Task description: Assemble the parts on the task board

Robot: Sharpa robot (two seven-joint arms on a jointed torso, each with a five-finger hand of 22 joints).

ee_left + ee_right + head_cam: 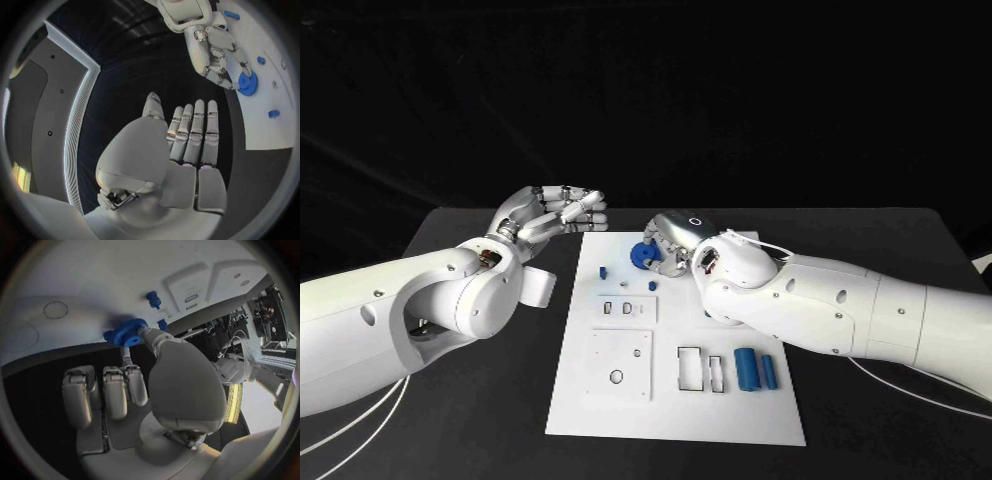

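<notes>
The white task board [678,405] lies in the middle of the black table. My right hand [672,243] is over its far end and pinches a blue gear [643,255] between thumb and a finger; the gear [127,332] sits low over the board, and I cannot tell if it touches. Two small blue pegs [603,270] [651,283] stand close by. Two blue cylinders [744,365] [767,370] lie at the board's near right. My left hand [554,214] hovers off the board's far left corner, fingers [195,131] straight, holding nothing.
The board carries a small raised plate with slots [626,309], a larger plate with holes [619,364] and two rectangular recesses [691,368]. White cables [913,390] trail from my right arm across the table on the right.
</notes>
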